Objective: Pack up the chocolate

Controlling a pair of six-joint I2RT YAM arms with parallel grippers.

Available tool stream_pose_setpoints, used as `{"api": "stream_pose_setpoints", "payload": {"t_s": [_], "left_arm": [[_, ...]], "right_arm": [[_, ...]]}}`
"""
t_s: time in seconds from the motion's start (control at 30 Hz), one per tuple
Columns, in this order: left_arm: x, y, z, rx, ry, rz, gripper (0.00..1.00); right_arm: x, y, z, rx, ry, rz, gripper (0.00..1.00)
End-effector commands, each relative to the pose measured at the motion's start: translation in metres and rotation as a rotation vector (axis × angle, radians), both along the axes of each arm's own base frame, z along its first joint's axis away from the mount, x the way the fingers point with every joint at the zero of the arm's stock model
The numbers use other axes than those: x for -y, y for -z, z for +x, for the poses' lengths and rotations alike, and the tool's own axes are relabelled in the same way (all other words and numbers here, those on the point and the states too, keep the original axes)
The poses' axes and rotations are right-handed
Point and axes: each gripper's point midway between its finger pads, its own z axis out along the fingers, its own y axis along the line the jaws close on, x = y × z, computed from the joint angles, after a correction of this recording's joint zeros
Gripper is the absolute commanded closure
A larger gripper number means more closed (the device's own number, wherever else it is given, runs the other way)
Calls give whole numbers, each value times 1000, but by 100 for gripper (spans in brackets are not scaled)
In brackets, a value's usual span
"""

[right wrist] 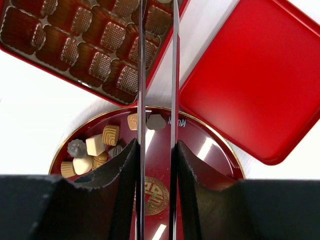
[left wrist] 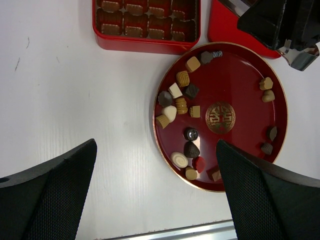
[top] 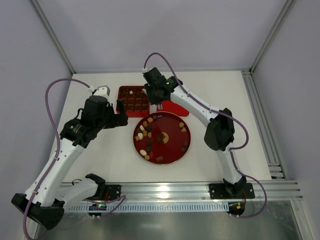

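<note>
Several chocolates (left wrist: pixel 176 100), dark, tan and cream, lie on a round red plate (left wrist: pixel 245 80) with a gold emblem; they also show in the top view (top: pixel 146 127) and the right wrist view (right wrist: pixel 95 145). The square red box (left wrist: pixel 145 22) with brown grid compartments stands just behind the plate. My right gripper (right wrist: pixel 156 150) is shut on metal tongs (right wrist: pixel 141 75); the blades stand apart above the box's right side, and their tips are out of view. My left gripper (left wrist: pixel 156 145) is wide open and empty, above the bare table left of the plate.
The red box lid (right wrist: pixel 255 80) lies flat right of the box, touching the plate's far edge. A metal rail (top: pixel 200 187) runs along the table's near edge. The right arm (top: pixel 200 107) reaches around the plate's right side.
</note>
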Motion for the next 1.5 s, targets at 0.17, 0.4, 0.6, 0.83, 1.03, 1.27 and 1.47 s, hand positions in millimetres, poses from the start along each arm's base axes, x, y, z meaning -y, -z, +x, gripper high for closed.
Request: {"api": "stream_pose_setpoints", "payload": {"t_s": [0.17, 0.4, 0.6, 0.83, 1.03, 1.27, 1.47], "left_arm": [[0, -20, 2, 50, 8, -13, 0], [0, -20, 2, 47, 9, -11, 0], [0, -21, 2, 48, 8, -10, 0], [-1, -20, 2, 48, 4, -9, 0], [0, -19, 3, 44, 4, -7, 0], [0, -21, 4, 50, 4, -8, 0], [-2, -25, 4, 57, -6, -5, 0]], "right_arm": [[-3, -35, 22, 114, 25, 50, 64], [-6, -25, 24, 103, 20, 44, 64], [-7, -22, 27, 101, 22, 41, 64], [-6, -20, 27, 99, 22, 33, 58], [-9, -24, 27, 105, 18, 46, 56], [-8, -59, 29, 158, 26, 84, 56], [9, -93, 12, 178, 44, 109, 57]]}}
